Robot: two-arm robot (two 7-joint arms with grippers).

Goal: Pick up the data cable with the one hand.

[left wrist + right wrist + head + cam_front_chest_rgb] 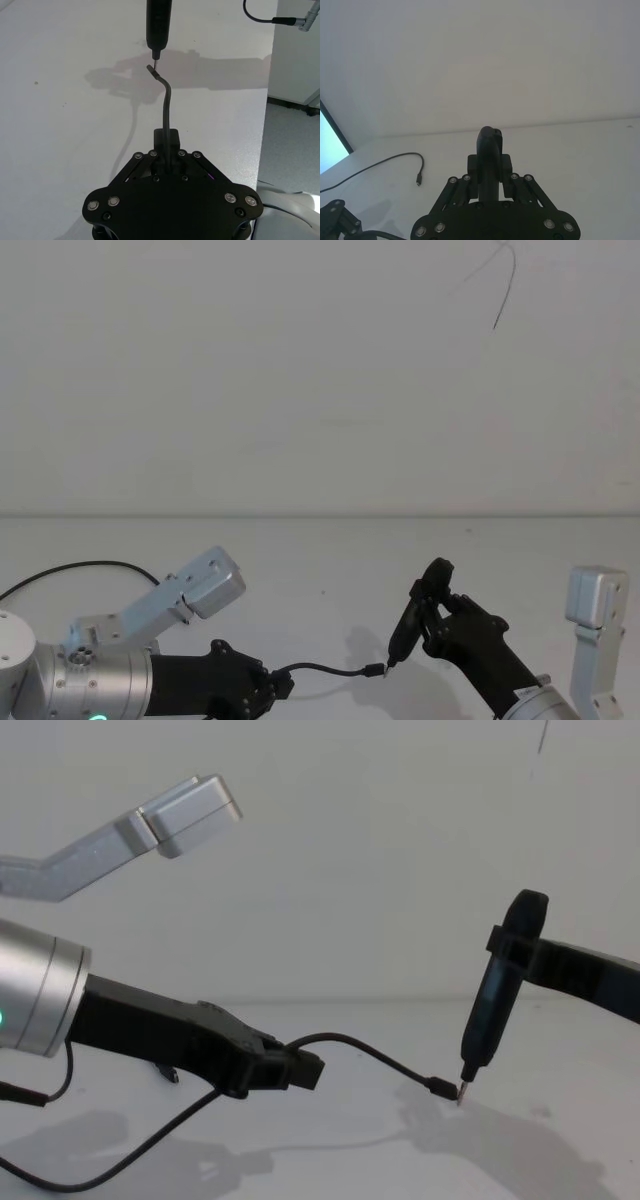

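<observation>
Left tool (300, 1070) is clenched on the data cable (375, 1058), gripping it a short way back from the plug. In the chest view I see the cable come out of the jaws, arc up slightly, then slope down to the small flat plug (440, 1087), which hangs just above the white surface (330, 1160). The rest of the cable trails from under the left tool down to the surface and off toward the robot's left. In the left wrist view the cable (166, 107) runs straight out from between the closed fingers (172, 137) and kinks near its end.

Right tool (432, 625) is clenched on a slim black pen-shaped tool (497, 995), held close to upright. Its metal tip (462, 1097) sits just beside the cable plug; I can't tell if they touch. Head view shows the same: plug (372, 671) and pen tip (389, 664) nearly meeting between the 2 arms, low over the surface.

Right wrist view shows the pen's rounded top (489, 140) between the right fingers, plus a second black cable (385, 165) lying loose on the surface, well apart from the work.
</observation>
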